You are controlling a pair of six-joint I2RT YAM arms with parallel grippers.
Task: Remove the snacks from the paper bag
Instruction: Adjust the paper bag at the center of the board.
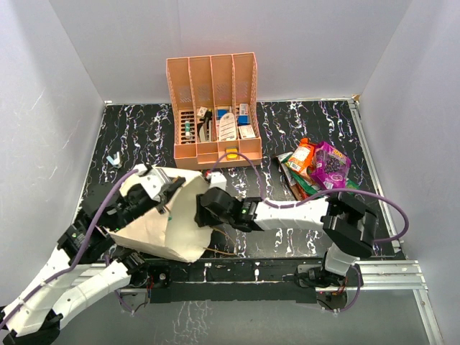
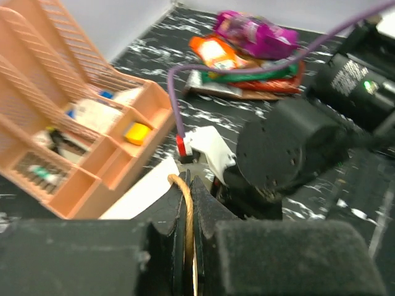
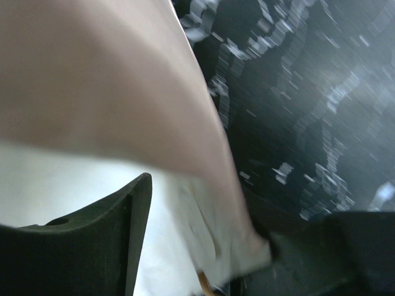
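Left gripper [image 2: 188,191] on paper bag [image 1: 162,223], insides unclear

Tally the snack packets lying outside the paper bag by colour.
Orange packet: 1
Purple packet: 1
Green packet: 1
Red packet: 1
Total: 4 that can be told apart; they overlap, so more may be hidden underneath.
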